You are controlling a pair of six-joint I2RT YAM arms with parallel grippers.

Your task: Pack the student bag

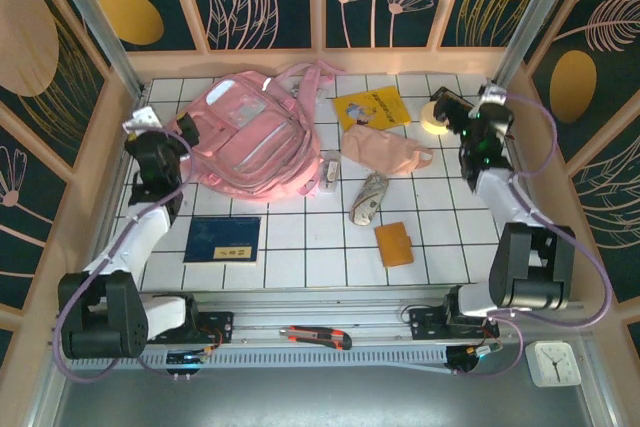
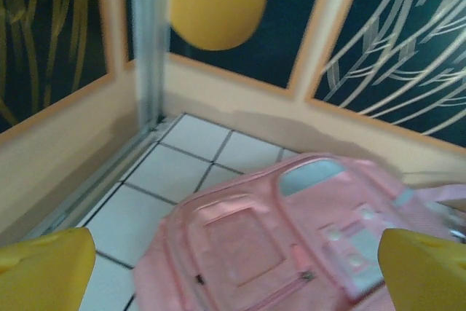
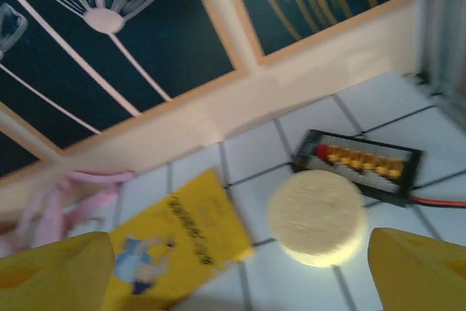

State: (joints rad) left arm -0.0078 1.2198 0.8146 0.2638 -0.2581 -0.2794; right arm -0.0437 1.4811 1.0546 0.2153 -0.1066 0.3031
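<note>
**A:** Top view first. How far along is the packing?

**B:** Hardly begun, I'd judge. The bag [image 1: 245,137] lies flat on the tabletop [image 1: 300,267], just to the right of the left gripper [image 1: 172,130]. Everything that might go in lies outside it. A yellow book [image 1: 372,107] and a pouch [image 1: 385,152] are to the left of the right gripper [image 1: 470,129], between it and the bag. A patterned case [image 1: 368,197] and an orange wallet [image 1: 394,244] sit nearer that arm's base. A blue book [image 1: 223,239] lies behind the left gripper, toward its own base.

**A:** And neither gripper holds anything?

**B:** No. Both hang free above the tabletop.

**A:** Left wrist view?

**B:** The jaws stand wide apart with nothing between them. The bag's front pocket is ahead and below, a little right of centre. The picture is soft, so I can't tell whether the main zip is open.

**A:** Right wrist view?

**B:** Here too the jaws are spread and empty. A pale disc [image 3: 317,216] sits just ahead, toward the right jaw. A black board [image 3: 360,162] is beyond it, and the yellow book is ahead by the left jaw.

**A:** So what is left?

**B:** Nearly all of it, by my reading. The bag has to be opened or held open, then each loose item picked up and put inside.
</note>
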